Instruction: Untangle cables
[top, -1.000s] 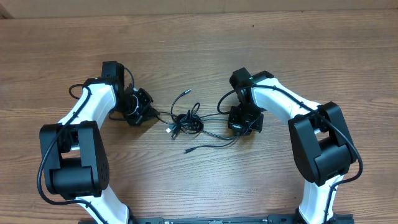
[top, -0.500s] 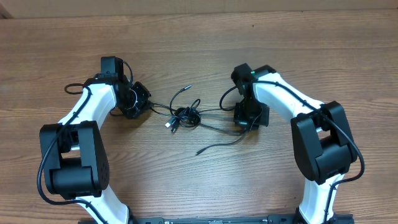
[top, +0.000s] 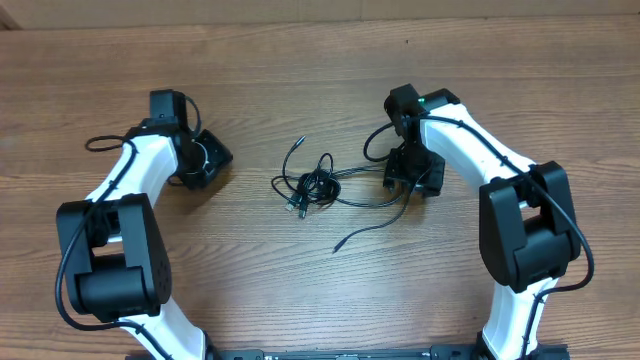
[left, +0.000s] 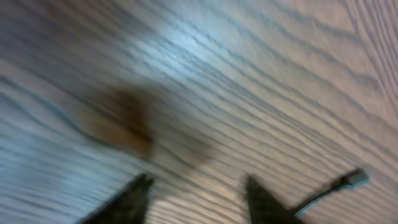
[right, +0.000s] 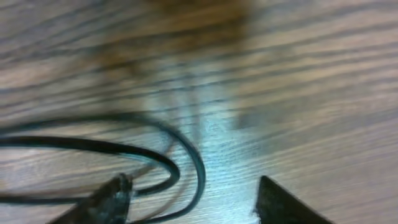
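Black cables (top: 315, 185) let go, bunch slacker; left claw (left: 196, 199), right claw (right: 193, 202) both spread apart, backed away.

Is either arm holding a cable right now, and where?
Nothing is held. The left end effector and right end effector are open; the cables lie loose.

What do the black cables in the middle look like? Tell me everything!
The cables are thin, black and bendy, bunched in a small knot lying flat on the wooden table. Loose ends with little plugs stick out. One loop runs beside the right gripper, whose fingers stand apart; nothing grips it.
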